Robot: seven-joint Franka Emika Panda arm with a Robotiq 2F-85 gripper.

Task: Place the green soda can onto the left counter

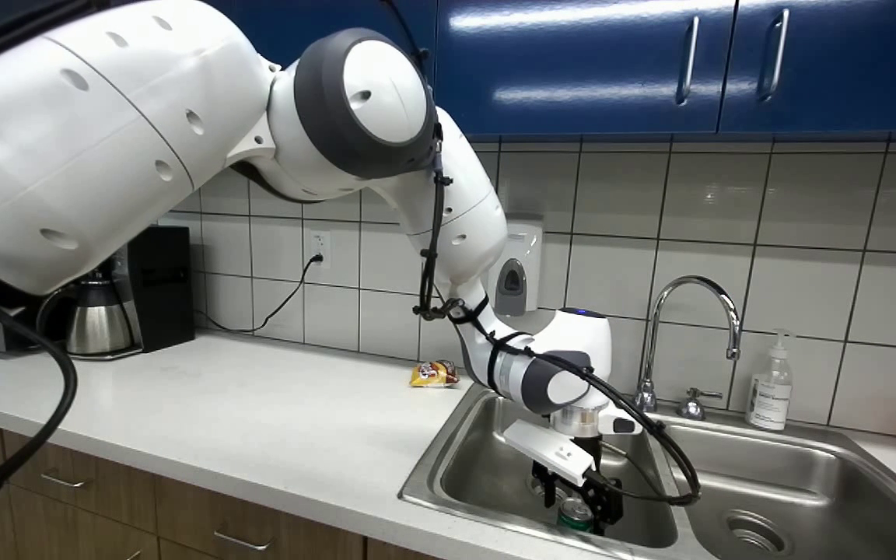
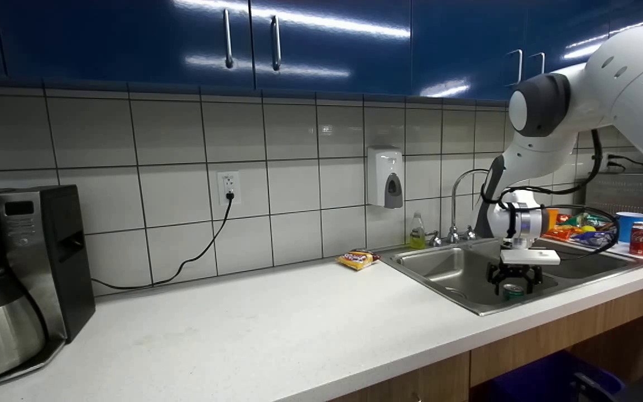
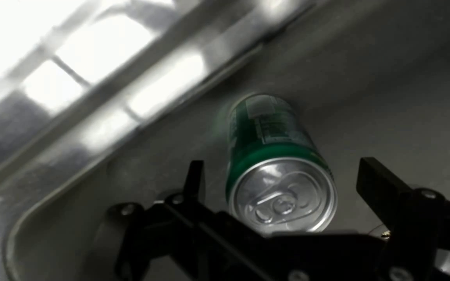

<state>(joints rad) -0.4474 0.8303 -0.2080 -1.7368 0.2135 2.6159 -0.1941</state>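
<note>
- The black two-fingered tool point(image 3: 281, 177) is spread, with the green cylindrical metal can with a silvery lid point(image 3: 274, 156) between its fingers; a gap shows on either side, so it pinches nothing.
- The can stands upright in the grey steel sink basin point(image 1: 483, 459); judging by this, the step in hand is the grasp.
- To do it well, centre the can, lower until the pads face the green wall beneath the lid's rim, then squeeze evenly. Thin metal could dent under a hard grip.
- Next, lift straight up until the can's base clears the basin's edge, then swing to the long off-white bench point(image 2: 243, 329), avoiding the small yellow snack packet point(image 2: 358, 259) just beside the sink.
- Only the wrist view shows the pull tab and both gaps plainly; how far down the pads reach is hard to judge there.
- Both exterior views show the bench; in the wrist view I cannot make it out.
- A red cylindrical metal can point(image 2: 639, 240) beyond the sink appears in an exterior view alone.
</note>
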